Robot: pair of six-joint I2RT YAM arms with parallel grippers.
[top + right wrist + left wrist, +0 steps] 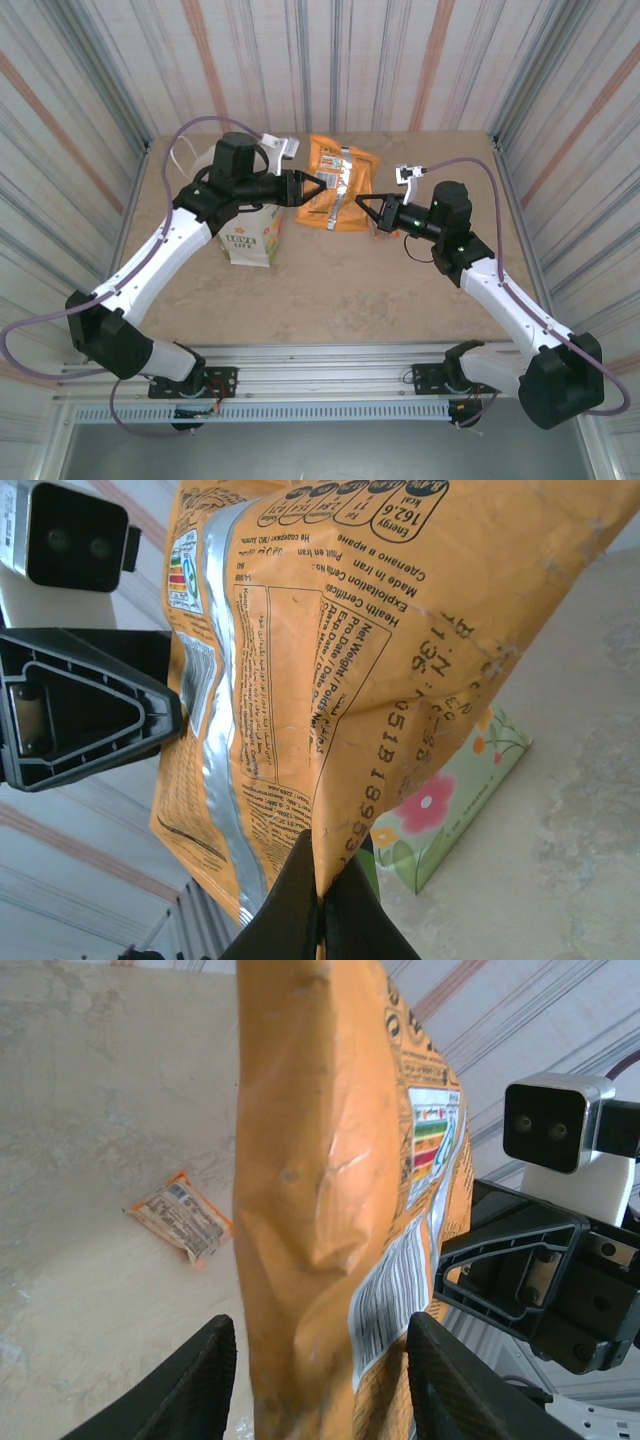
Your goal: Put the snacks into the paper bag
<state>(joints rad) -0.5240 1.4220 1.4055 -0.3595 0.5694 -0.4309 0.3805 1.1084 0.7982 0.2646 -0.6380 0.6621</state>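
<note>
Here, orange packet [330,660] clamped in right hand [322,865], left hand [318,1340] astride it, perhaps touching, grip unclear, bag [250,243] half-hidden.

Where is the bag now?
In the top view the bag stands on the table left of centre, partly under the left arm. The orange packet, held in the air, is just to its right.

Top view: the left arm [185,228] covers the upper part of the paper bag [252,243], so its mouth cannot be seen. Left wrist view: the orange packet [320,1210] is cut off by the top and bottom picture edges, and print on the small packet [183,1218] on the worktop [90,1110] is too small to read.
</note>
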